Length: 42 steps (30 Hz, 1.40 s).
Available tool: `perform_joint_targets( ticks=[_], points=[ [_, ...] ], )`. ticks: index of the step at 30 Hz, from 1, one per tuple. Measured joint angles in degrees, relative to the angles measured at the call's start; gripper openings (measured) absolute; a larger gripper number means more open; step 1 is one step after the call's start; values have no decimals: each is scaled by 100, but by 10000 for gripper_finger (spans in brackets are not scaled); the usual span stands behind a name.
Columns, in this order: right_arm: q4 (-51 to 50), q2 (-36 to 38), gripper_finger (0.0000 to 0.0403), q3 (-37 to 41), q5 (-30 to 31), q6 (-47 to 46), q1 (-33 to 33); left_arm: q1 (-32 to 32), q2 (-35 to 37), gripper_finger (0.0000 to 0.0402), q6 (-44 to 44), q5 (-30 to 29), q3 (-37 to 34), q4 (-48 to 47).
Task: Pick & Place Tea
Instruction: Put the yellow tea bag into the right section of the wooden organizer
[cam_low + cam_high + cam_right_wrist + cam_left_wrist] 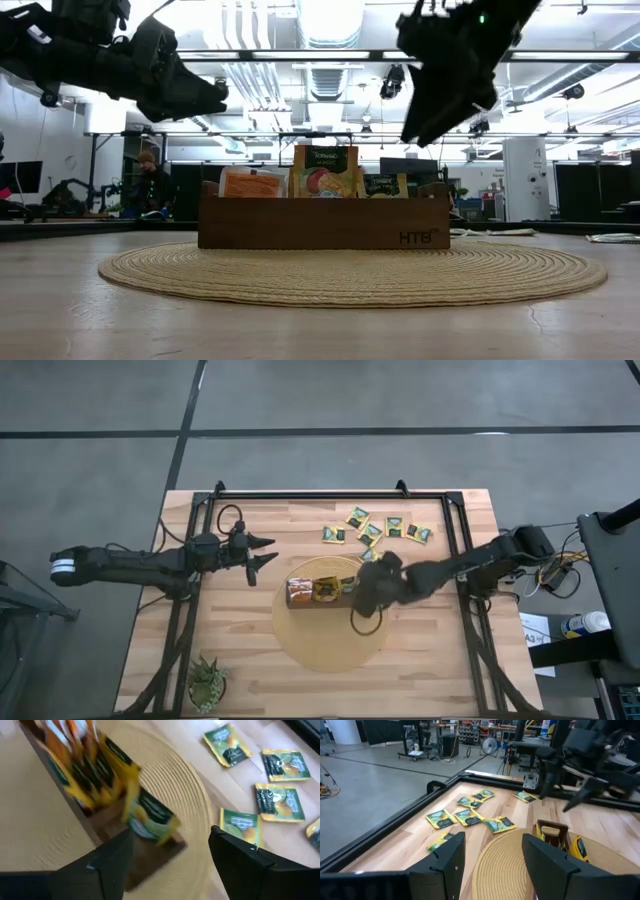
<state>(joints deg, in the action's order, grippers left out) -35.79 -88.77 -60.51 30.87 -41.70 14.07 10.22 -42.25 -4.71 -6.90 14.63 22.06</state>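
room: big open workshop with a grey floor, ceiling lights and racks behind; a person (150, 180) sits way off in the low view
desk (260, 680): pale wood planks with a black frame around the far part
mat (325, 650): round woven one in the middle of the desk
box (323, 222): long dark wooden one on the mat, sachets standing up in it
plant (207, 682): small spiky green one at the near left corner
right pincer (356, 586): jaws spread wide, nothing in them, just above the box's right end
left pincer (265, 553): partly spread, holding nothing, off the mat to the left
tea (377, 528): loose green-and-yellow sachets flat on bare wood beyond the mat, near the right pincer; well apart from the left one
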Motion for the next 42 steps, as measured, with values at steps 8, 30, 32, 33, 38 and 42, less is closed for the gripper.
perform_joint_targets(
  ticks=[8, 30, 32, 33, 38, 42],
  points=[
    [1109, 306, 262, 608, -2040, 2132, -1163, 0, 153, 190, 22, 0, 10, 21],
    [2080, -541, 207, 701, -3243, 3246, -1714, 15, 786, 190, 1039, -114, 329, 154],
    [2230, -603, 188, 701, -3240, 3196, -1714, 16, 786, 190, 1085, -179, 332, 145],
    [2276, -625, 174, 701, -3239, 3145, -1714, 17, 786, 190, 1105, -220, 328, 144],
    [2346, -649, 84, 701, -3224, 3000, -1683, 17, 753, 190, 1167, -417, 299, 131],
    [2335, -645, 18, 701, -3217, 2857, -1670, 17, 719, 190, 1275, -628, 299, 138]
  ],
)
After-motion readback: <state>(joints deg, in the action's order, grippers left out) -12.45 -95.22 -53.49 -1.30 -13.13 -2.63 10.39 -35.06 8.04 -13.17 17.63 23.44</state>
